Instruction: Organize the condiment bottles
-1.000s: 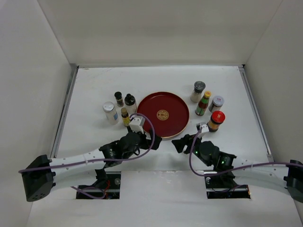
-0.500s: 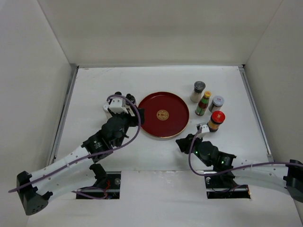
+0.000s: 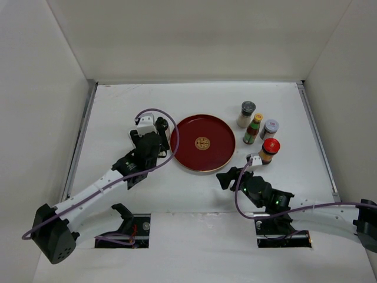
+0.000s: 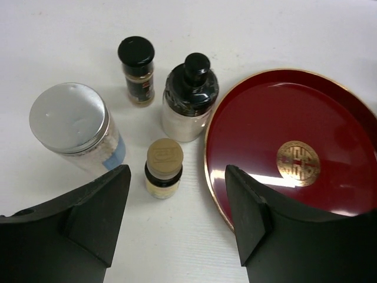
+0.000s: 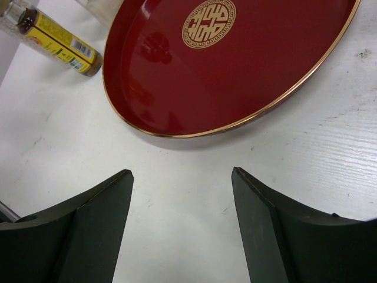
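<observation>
Just left of the round red tray four bottles stand close together: a silver-lidded glass jar, a black-capped spice bottle, a black-topped jar of white powder and a small tan-capped bottle. Right of the tray stand a grey-capped jar, a yellow-capped green bottle, a silver-capped jar and a red-capped jar. The left gripper hangs above the first group, its fingers wide apart and empty. The right gripper, open a little wider and also empty, is near the front rim of the tray.

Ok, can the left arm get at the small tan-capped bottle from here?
Probably yes: the open left tool hangs right over the tan-capped bottle, with free gaps to the silver-lidded jar and tray.
</observation>
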Controlling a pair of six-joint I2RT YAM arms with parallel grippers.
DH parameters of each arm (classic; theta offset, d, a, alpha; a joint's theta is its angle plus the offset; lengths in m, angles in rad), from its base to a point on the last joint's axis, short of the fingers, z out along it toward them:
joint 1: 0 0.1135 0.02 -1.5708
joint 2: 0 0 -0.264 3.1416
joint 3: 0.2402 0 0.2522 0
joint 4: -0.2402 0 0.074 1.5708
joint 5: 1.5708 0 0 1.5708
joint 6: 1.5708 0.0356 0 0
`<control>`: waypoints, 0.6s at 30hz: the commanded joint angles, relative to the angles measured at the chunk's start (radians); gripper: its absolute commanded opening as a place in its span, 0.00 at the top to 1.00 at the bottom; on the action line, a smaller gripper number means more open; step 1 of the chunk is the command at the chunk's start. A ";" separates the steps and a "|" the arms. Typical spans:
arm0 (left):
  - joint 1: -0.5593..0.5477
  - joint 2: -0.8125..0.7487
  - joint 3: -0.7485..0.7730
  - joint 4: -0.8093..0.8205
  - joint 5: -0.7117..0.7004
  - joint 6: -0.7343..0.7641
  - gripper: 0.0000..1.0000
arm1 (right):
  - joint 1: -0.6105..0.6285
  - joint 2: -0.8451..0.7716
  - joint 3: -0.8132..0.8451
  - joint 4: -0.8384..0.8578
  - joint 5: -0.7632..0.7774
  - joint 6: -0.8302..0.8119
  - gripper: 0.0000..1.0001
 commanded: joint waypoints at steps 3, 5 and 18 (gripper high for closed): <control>0.036 0.064 0.026 0.048 -0.032 0.017 0.41 | 0.008 -0.009 0.025 0.020 0.022 0.009 0.25; 0.059 0.075 0.007 0.079 -0.028 0.017 0.45 | 0.010 -0.015 0.022 0.020 0.022 0.009 0.25; 0.116 0.202 -0.019 0.225 0.054 0.034 0.61 | 0.016 -0.019 0.021 0.020 0.025 0.009 0.26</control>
